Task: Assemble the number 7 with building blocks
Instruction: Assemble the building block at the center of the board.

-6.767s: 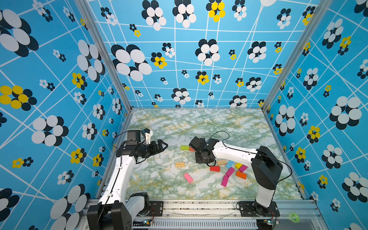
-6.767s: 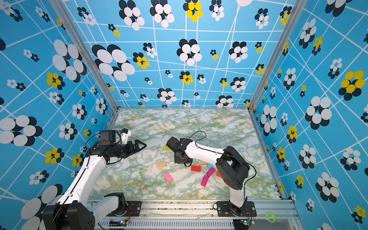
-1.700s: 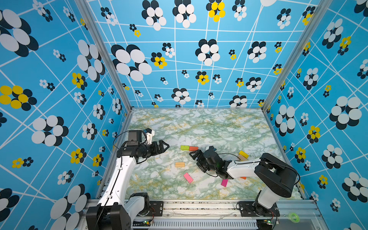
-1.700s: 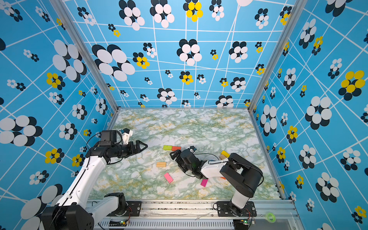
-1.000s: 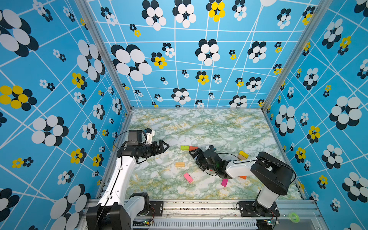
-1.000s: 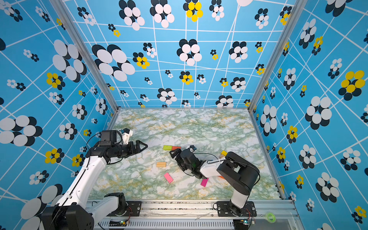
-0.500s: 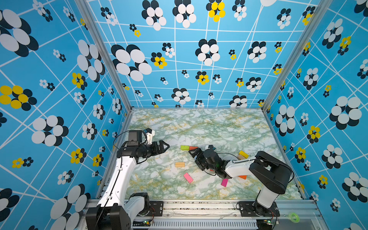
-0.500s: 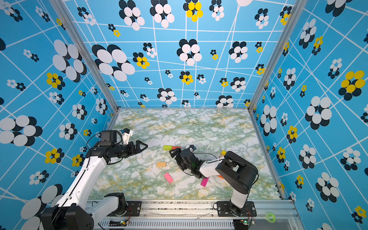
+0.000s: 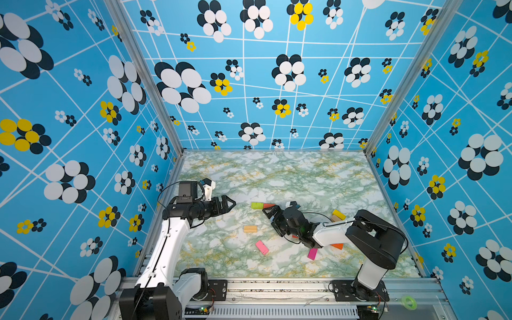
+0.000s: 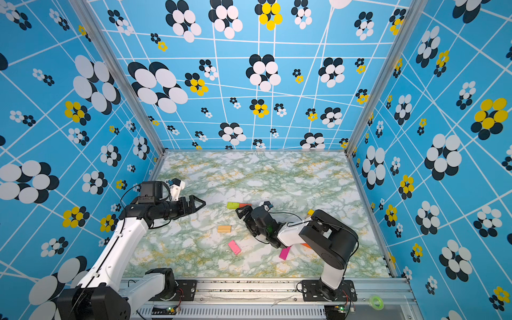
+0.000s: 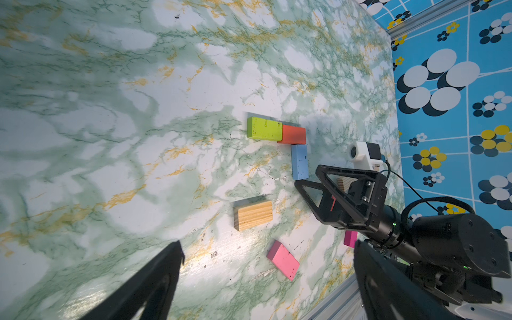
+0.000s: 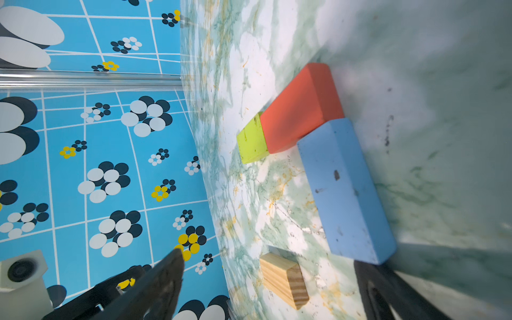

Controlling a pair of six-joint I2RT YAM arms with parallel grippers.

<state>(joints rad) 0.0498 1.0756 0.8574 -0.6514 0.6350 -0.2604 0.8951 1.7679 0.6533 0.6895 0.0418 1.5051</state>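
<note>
Low over the counter (image 9: 277,171), my right hand (image 9: 271,215) gapes wide, empty. The unfinished 7 (image 11: 291,135) lies just ahead of it, and the light blue block (image 11: 299,162) starts its stem by my fingertips. I'd back straight off without nudging it, then fetch the pink block (image 11: 283,263).

Beneath the right end effector (image 9: 269,216), the light blue block (image 11: 299,162) lies hidden in both top views; the right arm (image 9: 329,235) covers most of an orange block (image 9: 337,246) and seemingly the far end of a magenta block (image 9: 312,253).

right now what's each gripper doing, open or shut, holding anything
Left gripper: open, empty.
Right gripper: open, empty, beside the end of the flat light blue rectangular block.
</note>
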